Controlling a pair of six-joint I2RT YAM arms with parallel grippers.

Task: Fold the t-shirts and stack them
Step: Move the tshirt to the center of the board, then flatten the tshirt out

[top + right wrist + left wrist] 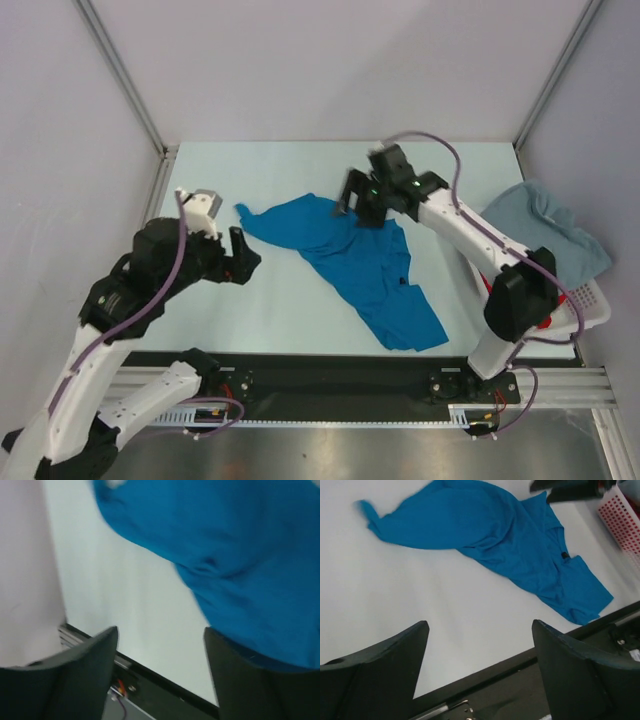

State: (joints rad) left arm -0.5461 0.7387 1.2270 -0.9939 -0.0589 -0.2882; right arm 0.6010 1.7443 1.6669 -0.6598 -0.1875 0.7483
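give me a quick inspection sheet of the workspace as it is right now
surface: pale table, smooth and flat
job's things: bright blue t-shirt spread unfolded mid-table; pale grey-blue t-shirt draped over the basket at right
clutter: white basket, something red inside
grippers: left gripper open, over the table beside the blue shirt; right gripper open, over the blue shirt's far edge
cables: purple cable runs along each arm
surroundings: pale walls, metal frame posts

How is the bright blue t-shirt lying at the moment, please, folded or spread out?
Spread out, not folded: the blue t-shirt lies rumpled and stretched diagonally across the table, with no tidy fold.
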